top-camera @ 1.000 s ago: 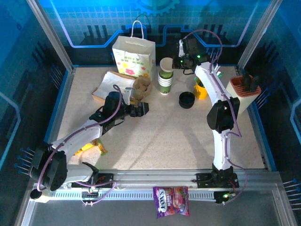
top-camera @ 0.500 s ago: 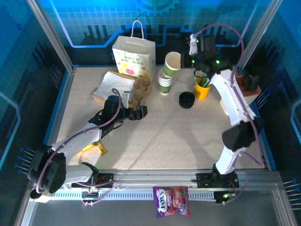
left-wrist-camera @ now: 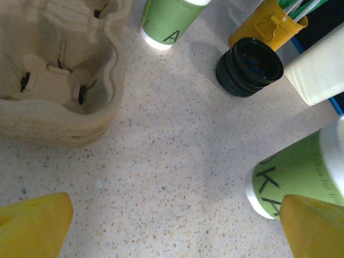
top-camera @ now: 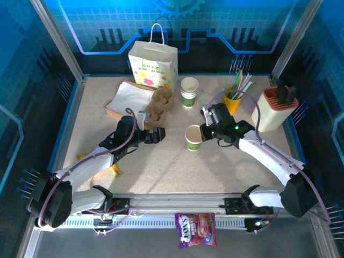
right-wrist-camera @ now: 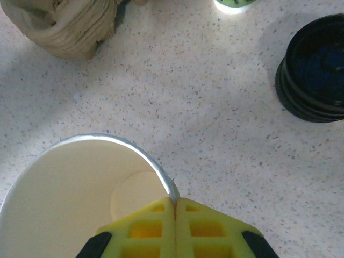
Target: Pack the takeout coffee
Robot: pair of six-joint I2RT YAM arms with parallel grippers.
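A lidless paper cup [top-camera: 193, 138], white above and green below, hangs in the air over the table's middle, and my right gripper [top-camera: 203, 132] is shut on its rim. The right wrist view looks into that cup [right-wrist-camera: 75, 193], the yellow fingers [right-wrist-camera: 174, 207] pinching its wall. More cups are stacked [top-camera: 189, 92] at the back. A stack of black lids [right-wrist-camera: 317, 70] lies to the right of the held cup. My left gripper [top-camera: 156, 134] is open just left of the cup, nothing between its fingers [left-wrist-camera: 32, 223]. The held cup [left-wrist-camera: 301, 172] is by its right finger.
A pulp cup carrier [top-camera: 160, 102] lies behind the left gripper, beside flat brown bags [top-camera: 128, 95]. The flower-printed bag [top-camera: 153, 64] stands at the back. A yellow cup of straws [top-camera: 234, 97] and a white holder [top-camera: 274, 107] stand at the right.
My right arm has lifted one cup off the back stack and brought it down over the table's middle. The left gripper has drawn back slightly toward the near left.
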